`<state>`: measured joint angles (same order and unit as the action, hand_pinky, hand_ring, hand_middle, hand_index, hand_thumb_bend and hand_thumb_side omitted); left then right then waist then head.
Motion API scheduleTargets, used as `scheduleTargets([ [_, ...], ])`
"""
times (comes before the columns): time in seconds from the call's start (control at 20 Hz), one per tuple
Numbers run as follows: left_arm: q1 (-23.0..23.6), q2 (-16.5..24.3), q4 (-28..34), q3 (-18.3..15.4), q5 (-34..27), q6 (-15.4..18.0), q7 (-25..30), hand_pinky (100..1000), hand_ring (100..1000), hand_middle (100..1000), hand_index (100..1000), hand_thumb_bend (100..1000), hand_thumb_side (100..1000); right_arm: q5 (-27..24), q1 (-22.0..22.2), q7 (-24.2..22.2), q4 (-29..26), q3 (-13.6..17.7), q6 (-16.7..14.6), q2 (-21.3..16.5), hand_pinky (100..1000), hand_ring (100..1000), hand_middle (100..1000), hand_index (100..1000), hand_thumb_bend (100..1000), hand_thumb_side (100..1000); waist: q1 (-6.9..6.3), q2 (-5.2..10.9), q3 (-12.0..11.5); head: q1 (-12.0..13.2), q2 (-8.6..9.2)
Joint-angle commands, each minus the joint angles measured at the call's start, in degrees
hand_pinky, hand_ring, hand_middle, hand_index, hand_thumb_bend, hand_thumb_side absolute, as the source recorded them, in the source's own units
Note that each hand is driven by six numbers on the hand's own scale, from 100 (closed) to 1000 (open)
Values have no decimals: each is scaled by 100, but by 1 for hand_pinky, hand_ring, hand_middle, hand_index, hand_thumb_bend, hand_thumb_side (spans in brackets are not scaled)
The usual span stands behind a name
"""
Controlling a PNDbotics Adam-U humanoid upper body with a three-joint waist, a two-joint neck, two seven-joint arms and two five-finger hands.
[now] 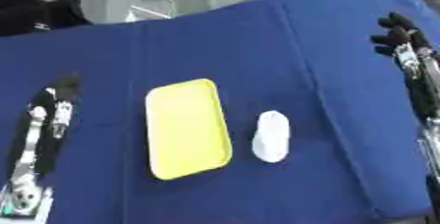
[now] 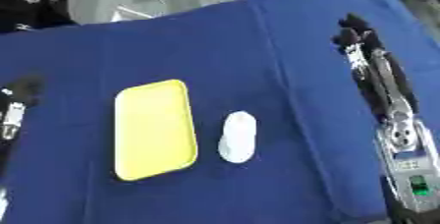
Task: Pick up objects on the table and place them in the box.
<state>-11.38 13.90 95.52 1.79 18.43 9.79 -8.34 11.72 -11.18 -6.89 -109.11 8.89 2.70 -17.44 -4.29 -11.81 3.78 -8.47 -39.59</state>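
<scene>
Both hands are free and grasp nothing. At 9 o'clock the left hand is above the cloth with its fingers straight and pointing toward 12 o'clock. At 3 o'clock the right hand is above the cloth, its dark fingertips directed the same way and only slightly bent, so it is released too.

By size, first comes the blue cloth, which covers the whole table. Next is the yellow tray, a shallow rectangle with rounded corners, lying flat near the centre, long side running from 12 to 6 o'clock. It holds nothing. Last is the white object, a small oval thing lying just beside the tray at its 3 o'clock side, apart from the rim. It is well apart from both hands.
</scene>
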Motion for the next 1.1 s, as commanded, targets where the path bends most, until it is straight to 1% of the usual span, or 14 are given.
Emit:
scheduleTargets([
  [0.05, -55, 113, 127, 4, 8, 10, -1, 786, 785, 801, 897, 100, 1000, -1, -75, 7, -134, 24, 4, -57, 858, 845, 921, 1000, 249, 923, 19, 56, -1, -61, 71],
  [1.1, -54, 123, 155, 5, 11, 3, -5, 786, 785, 801, 895, 100, 1000, 8, -77, 16, -138, 30, 4, -63, 858, 845, 922, 1000, 251, 922, 19, 46, -1, -72, 64],
])
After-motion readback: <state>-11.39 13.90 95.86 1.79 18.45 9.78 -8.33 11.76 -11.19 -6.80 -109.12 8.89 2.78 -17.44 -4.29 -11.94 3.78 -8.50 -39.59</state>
